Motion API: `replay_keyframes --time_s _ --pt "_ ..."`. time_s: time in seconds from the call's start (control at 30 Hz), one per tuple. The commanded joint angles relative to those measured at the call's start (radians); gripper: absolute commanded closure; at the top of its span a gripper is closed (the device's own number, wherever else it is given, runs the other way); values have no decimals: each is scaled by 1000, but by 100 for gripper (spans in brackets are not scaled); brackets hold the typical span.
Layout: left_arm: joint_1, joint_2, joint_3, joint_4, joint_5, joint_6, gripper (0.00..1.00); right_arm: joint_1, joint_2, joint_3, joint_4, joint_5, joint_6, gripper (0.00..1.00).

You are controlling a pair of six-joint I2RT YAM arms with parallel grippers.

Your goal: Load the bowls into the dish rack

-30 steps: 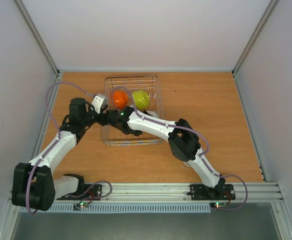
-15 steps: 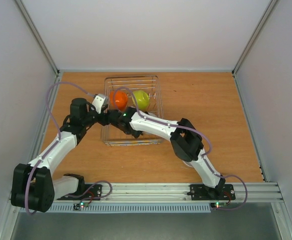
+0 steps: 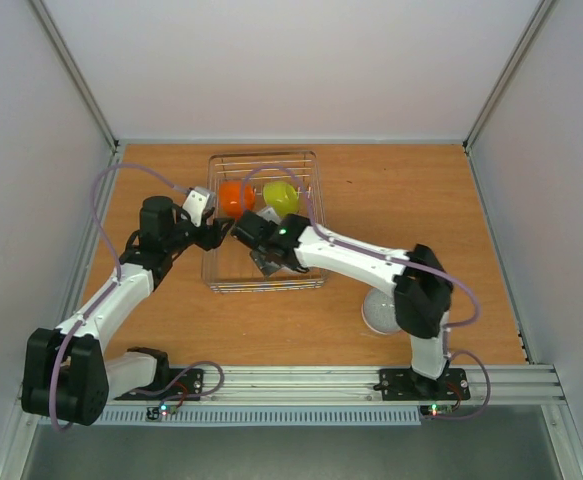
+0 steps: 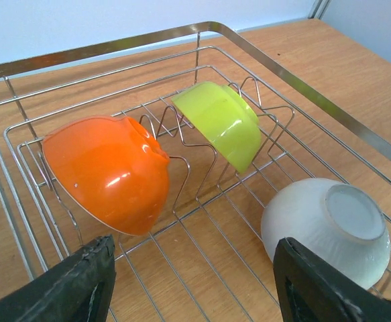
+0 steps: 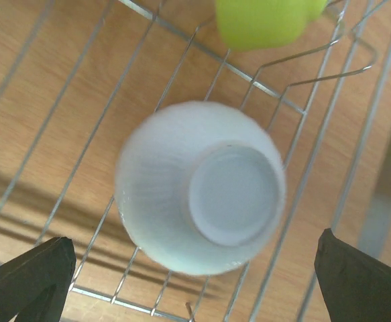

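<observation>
Dish rack (image 4: 302,86), top centre overhead, holds three so far: orange bowl (image 4: 104,174) left, lime green bowl (image 4: 222,124) middle, white bowl (image 4: 329,225) right; a pale bowl (image 3: 383,312) waits on the table (image 3: 451,220) lower right, fifth unseen. Left gripper (image 4: 195,268) fingers apart, empty, by the orange bowl; right gripper (image 5: 195,275) spread wide above the white bowl, not touching.

Blurred around the rim, right wrist view: white bowl (image 5: 202,215). Cut by that view's top edge: lime green bowl (image 5: 262,23). Partly hidden behind right arm (image 3: 421,295), by the near edge of the table (image 3: 491,250): pale bowl (image 3: 376,313), possibly grey.
</observation>
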Motion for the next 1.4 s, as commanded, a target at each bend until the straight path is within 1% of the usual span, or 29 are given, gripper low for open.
replay_keyframes --time_s 0.0,0.1,0.2,0.3,0.33,0.43,0.5,0.6,0.7,0.77,0.93,1.07,1.23,1.37 --pt "-3 -23 -14 66 7 1 35 6 -217 -123 145 -17 -20 1" --pt "-3 -23 -14 65 30 4 35 4 -378 -235 193 -9 -3 2" --pt "-3 -19 -14 63 42 7 36 -7 -492 -291 95 53 97 10" --pt "-4 -16 -12 63 53 3 36 -20 -560 -346 -58 102 244 30" --pt "-3 -15 -11 61 57 2 36 -20 -577 -371 -103 114 288 34" --pt "-3 -17 -9 60 67 1 36 -20 -638 -467 -186 98 397 53" --pt "-3 -17 -9 60 70 -2 36 -17 -681 -537 -213 68 450 58" --pt "-3 -17 -15 66 72 -4 36 13 -733 -624 -228 35 514 60" --pt "-3 -17 -17 72 79 -5 36 33 -751 -684 -269 29 583 62" --pt "-3 -16 -18 75 81 -7 36 44 -757 -716 -266 17 604 64" --pt "-3 -12 -20 77 85 -4 36 52 -748 -766 -190 -24 605 67" --pt "-3 -12 -20 76 81 -4 36 57 -706 -791 -115 -60 586 69" --pt "-3 -7 -20 77 83 1 36 61 -660 -802 -94 -62 594 69" --pt "-3 -2 -20 77 84 1 36 62 -653 -824 -82 -69 603 72"
